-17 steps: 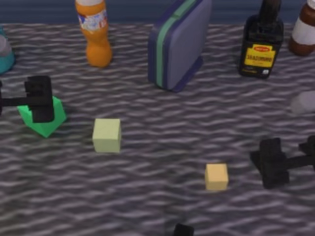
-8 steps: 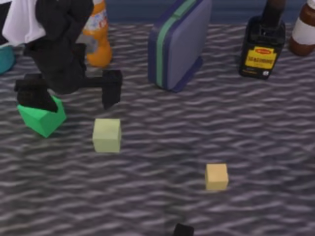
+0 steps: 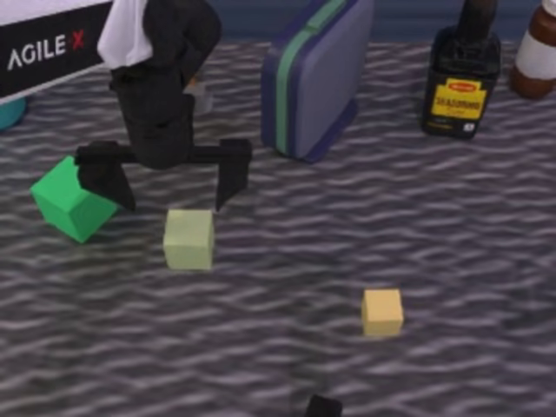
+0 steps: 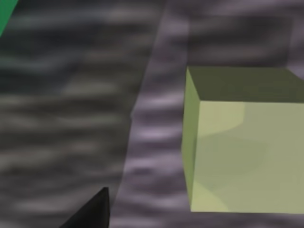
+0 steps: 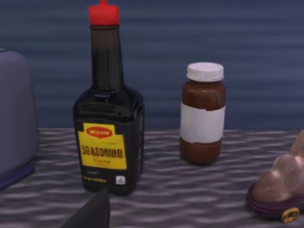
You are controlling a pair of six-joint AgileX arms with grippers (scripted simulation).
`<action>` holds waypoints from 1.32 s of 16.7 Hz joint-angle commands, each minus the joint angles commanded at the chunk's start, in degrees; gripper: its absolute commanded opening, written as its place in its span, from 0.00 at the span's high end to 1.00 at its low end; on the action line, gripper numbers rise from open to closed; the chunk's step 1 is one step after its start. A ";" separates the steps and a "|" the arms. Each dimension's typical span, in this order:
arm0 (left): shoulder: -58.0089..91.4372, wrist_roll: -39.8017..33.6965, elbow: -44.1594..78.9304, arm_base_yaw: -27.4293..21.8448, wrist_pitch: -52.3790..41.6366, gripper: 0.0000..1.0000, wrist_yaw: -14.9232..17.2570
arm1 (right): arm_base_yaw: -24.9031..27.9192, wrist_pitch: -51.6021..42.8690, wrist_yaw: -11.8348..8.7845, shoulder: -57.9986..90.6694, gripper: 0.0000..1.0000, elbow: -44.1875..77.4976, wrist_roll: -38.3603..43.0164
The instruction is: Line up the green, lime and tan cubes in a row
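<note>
Above the left half of the worktop [image 3: 452, 261], the left pincer [image 3: 165, 187] hung with its two fingers spread wide and nothing between them, after swinging in half a second from over the green cube [image 3: 69, 198] toward the lime cube [image 3: 188, 239]. A second earlier it had sat low over the green cube; that cube lay where it had been, tilted corner-on and ungripped, so no cube had yet been shifted and the row was, by the look of it, not begun.

One fingertip stood at the green cube's near-side edge, the other just beyond the lime cube's far corner. The lime cube lay just ahead of the pincer's open span, toward the front edge; in the left wrist view it filled much of the frame [image 4: 242, 147], with one dark fingertip [image 4: 92, 211] beside it and a sliver of green at the corner. The tan cube [image 3: 382, 312] rested well apart from the pincer, off toward the right and nearer the front, untouched. A small black block [image 3: 323, 407] sat at the front edge.

The right arm had withdrawn out of the top view; its wrist camera faced a seasoning bottle [image 5: 108, 118] and a brown jar [image 5: 202, 114], with only one fingertip showing, so its pincer's state could not be told.
</note>
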 joint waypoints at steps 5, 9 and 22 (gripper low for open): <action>-0.07 0.08 -0.31 0.29 0.31 0.00 0.01 | 0.00 0.00 0.00 0.00 0.00 0.00 0.00; 2.47 0.22 -4.18 0.17 6.66 0.00 0.02 | 0.00 0.00 0.00 0.00 0.00 0.00 0.00; 7.01 0.18 -10.34 0.09 17.35 0.30 0.06 | 0.00 0.00 0.00 0.00 0.00 0.00 0.00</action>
